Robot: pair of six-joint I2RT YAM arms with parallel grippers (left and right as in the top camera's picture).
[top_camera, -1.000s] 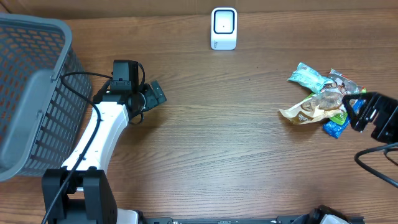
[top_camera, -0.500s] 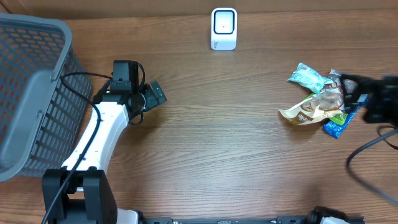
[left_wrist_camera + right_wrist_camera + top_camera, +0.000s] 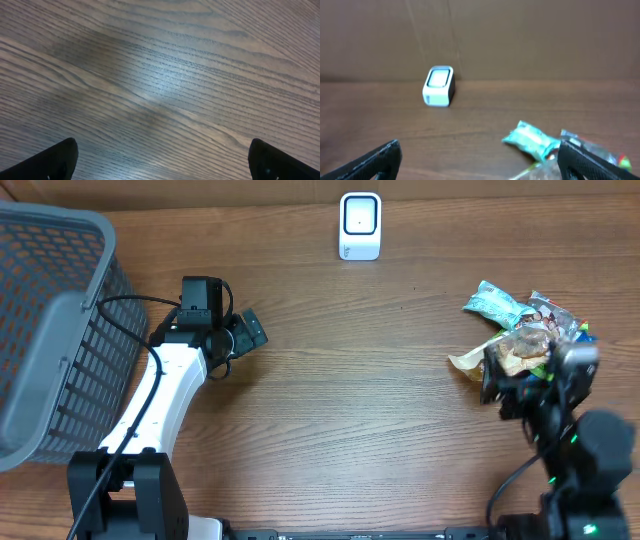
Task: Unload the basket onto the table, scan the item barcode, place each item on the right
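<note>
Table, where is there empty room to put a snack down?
The big bare wood patch in the middle, between the left arm and the snack packets, below the white scanner. The front middle strip is bare. It is crowded at the right, where the right arm hangs over the packets, and at the left by the basket.

Brown wood-grain table [image 3: 350, 430] fills overhead view, grain running left-right. At far edge stands plain brown wall [image 3: 530, 35], matte, w/ faint vertical seam left of centre in right wrist view. Light soft & even; pale glare patch [image 3: 165, 82] on tabletop in left wrist view.
</note>
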